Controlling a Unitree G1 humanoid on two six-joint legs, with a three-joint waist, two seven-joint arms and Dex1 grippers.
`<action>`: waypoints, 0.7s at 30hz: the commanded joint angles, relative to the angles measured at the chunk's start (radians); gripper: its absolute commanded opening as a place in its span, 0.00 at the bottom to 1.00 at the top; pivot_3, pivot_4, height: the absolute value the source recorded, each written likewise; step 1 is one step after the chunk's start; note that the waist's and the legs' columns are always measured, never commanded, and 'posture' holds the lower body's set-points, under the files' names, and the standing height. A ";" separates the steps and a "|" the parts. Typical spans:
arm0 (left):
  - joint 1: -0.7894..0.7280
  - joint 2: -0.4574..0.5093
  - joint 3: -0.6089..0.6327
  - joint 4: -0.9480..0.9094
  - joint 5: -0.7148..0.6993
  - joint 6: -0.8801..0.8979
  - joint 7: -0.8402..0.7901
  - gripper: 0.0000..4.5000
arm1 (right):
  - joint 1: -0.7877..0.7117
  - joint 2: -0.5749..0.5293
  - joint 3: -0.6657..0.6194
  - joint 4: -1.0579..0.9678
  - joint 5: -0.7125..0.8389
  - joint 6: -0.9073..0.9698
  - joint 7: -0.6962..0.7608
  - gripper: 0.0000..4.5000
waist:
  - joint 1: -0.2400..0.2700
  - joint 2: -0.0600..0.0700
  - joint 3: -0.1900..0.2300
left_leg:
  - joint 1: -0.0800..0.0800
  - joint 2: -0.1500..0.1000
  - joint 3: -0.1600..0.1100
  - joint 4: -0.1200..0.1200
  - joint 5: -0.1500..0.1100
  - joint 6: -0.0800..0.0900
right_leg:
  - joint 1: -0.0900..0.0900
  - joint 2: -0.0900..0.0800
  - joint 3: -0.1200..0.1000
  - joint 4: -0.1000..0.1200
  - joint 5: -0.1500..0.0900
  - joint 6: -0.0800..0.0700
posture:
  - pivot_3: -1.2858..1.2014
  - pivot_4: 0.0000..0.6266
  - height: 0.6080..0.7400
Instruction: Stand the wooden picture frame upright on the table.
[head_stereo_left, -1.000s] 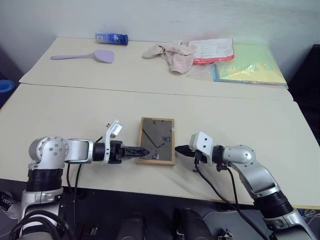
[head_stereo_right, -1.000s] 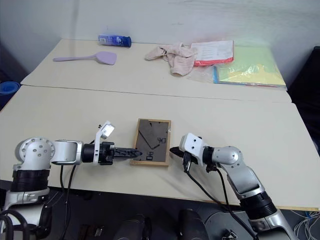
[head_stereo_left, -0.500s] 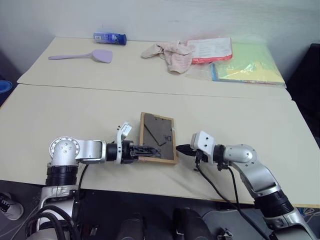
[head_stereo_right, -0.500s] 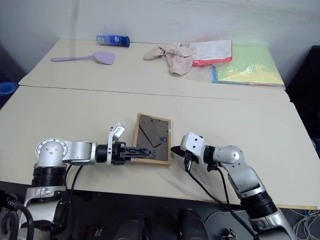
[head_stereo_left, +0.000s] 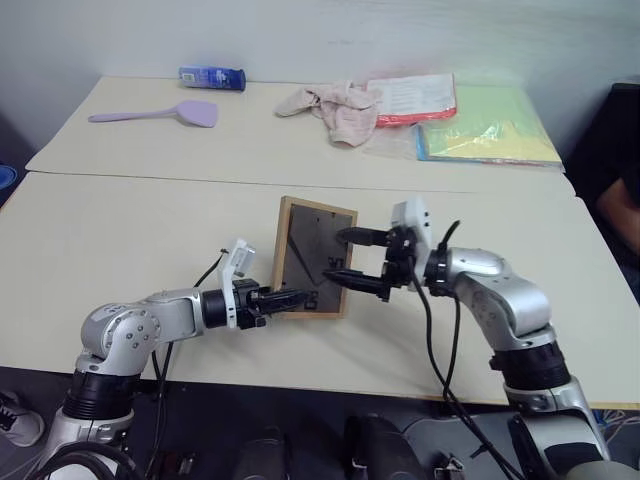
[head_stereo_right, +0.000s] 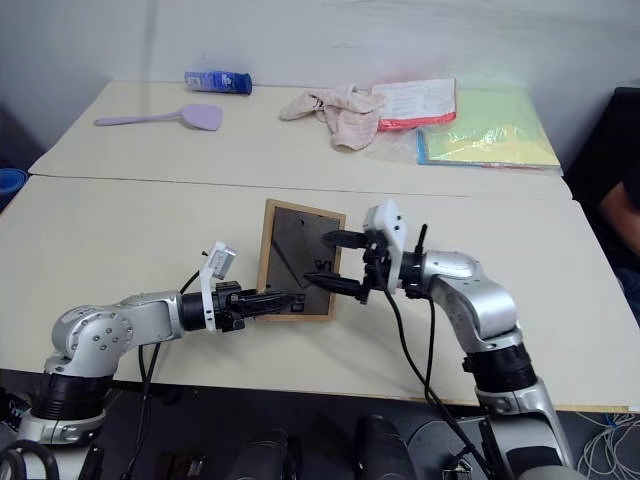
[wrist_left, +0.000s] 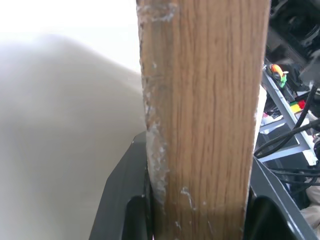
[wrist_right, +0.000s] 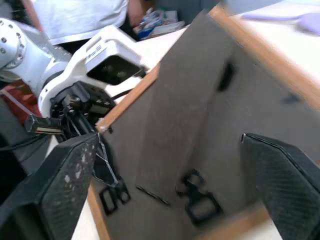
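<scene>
My left gripper (head_stereo_left: 285, 298) clamps the wooden picture frame (head_stereo_left: 313, 257), tilted up off the table (head_stereo_left: 120, 230); my right gripper (head_stereo_left: 350, 257) gapes at its back; standing remains.

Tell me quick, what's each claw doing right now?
Left gripper: closed on the wooden picture frame, pinching its edge.
Right gripper: open, fingers spread by the frame's dark back, holding nothing.

The wooden picture frame (head_stereo_left: 312, 258) shows only its back — its front picture faces away, hidden.

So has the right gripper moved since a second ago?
Yes. The right gripper has risen from the table and now faces the wooden picture frame's back.
</scene>
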 joint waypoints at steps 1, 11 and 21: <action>-0.007 -0.005 0.002 -0.032 0.034 -0.018 -0.013 0.29 | -0.019 0.024 0.019 -0.017 0.011 -0.012 0.017 0.99 | -0.002 0.000 0.000 | 0.000 0.000 0.000 0.000 0.000 0.001 | 0.000 0.000 0.000 0.000 0.000 0.001 | 0.52 0.24 1.00; -0.130 -0.040 0.222 0.189 -0.291 0.405 0.124 0.29 | 0.086 -0.048 -0.023 -0.072 -0.026 -0.337 0.209 0.99 | -0.003 -0.001 0.001 | -0.002 0.000 -0.001 0.000 -0.001 0.002 | 0.000 0.000 -0.001 0.000 0.001 0.001 | 0.52 0.24 1.00; -0.146 0.082 0.162 0.389 -0.729 0.481 0.267 0.29 | 0.055 -0.137 -0.102 0.225 -0.241 -1.068 0.318 0.99 | -0.005 -0.002 0.001 | -0.001 0.000 -0.001 0.000 0.000 0.001 | 0.000 0.000 0.000 0.000 0.001 0.001 | 0.52 0.24 1.00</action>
